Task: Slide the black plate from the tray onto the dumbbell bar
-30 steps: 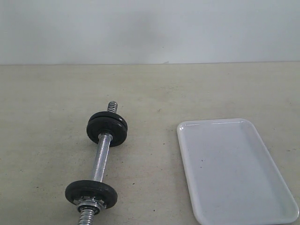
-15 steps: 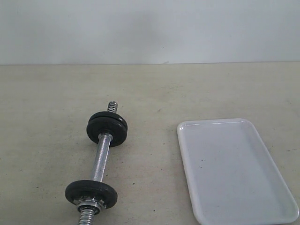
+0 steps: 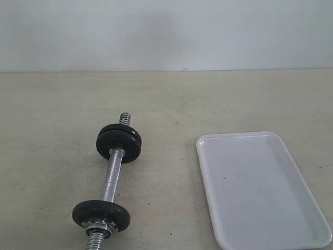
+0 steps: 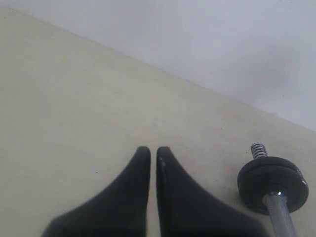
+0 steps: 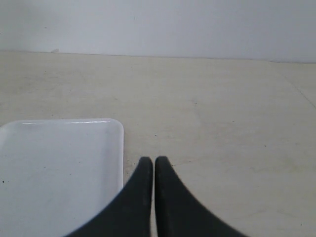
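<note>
You have the chrome threaded dumbbell bar [image 3: 111,179] lying on the beige counter [image 3: 52,104], left of the flat white plastic tray [image 3: 260,187]. On the bar sit matte-black round cast plates: a pair [image 3: 122,138] level with the tray's far edge, one [image 3: 101,211] level with its near half. Your left jaws and right jaws are closed, gripping nothing

**Plates on bar, tray apart**

Chrome dumbbell bar [image 3: 111,177] lies flat near the table's front edge, left of middle. What looks like two black plates [image 3: 118,143] stand at its far end, and one black plate [image 3: 100,213] at its near end. White rectangular tray [image 3: 237,136] lies flat by the front-right corner.
</note>
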### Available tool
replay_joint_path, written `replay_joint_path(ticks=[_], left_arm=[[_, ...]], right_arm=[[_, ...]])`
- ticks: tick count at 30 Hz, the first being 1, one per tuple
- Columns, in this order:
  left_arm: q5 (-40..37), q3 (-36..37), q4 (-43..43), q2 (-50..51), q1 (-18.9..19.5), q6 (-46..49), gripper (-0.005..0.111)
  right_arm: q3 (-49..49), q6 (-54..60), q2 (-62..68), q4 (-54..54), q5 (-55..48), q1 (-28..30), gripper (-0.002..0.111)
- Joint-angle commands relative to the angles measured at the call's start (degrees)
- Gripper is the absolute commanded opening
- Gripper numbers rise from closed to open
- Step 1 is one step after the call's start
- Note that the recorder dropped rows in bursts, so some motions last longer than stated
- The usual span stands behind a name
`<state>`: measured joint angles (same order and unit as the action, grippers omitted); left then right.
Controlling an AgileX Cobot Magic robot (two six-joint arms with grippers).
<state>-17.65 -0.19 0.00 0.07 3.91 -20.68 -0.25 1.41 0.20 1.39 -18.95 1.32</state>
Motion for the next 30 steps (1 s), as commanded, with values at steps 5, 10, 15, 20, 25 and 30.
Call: replay_joint_path(ticks=[5, 10, 15, 20, 25, 30], left_arm=[[0.96, 0.19, -0.61, -0.07, -0.5, 7.84, 0.004], [1.53, 0.19, -0.61, -0.07, -0.5, 10.43, 0.004], [1.75, 0.19, -0.61, -0.07, -0.5, 11.41, 0.004], [2.27, 0.19, -0.61, -0.07, -0.5, 13.09, 0.004], [2.27, 0.19, -0.61, -0.07, -0.5, 15.04, 0.004], [2.14, 0.19, -0.61, -0.07, -0.5, 17.34, 0.004]], right_arm=[[0.25, -0.03, -0.2, 0.69, 0.49, 0.37, 0.0], [0.25, -0.03, -0.2, 0.69, 0.49, 0.37, 0.0], [0.25, -0.03, -0.2, 0.69, 0.49, 0.37, 0.0], [0.25, -0.03, -0.2, 0.69, 0.49, 0.37, 0.0], [0.25, -0.03, -0.2, 0.69, 0.49, 0.37, 0.0], [0.25, -0.03, -0.2, 0.69, 0.49, 0.37, 0.0]])
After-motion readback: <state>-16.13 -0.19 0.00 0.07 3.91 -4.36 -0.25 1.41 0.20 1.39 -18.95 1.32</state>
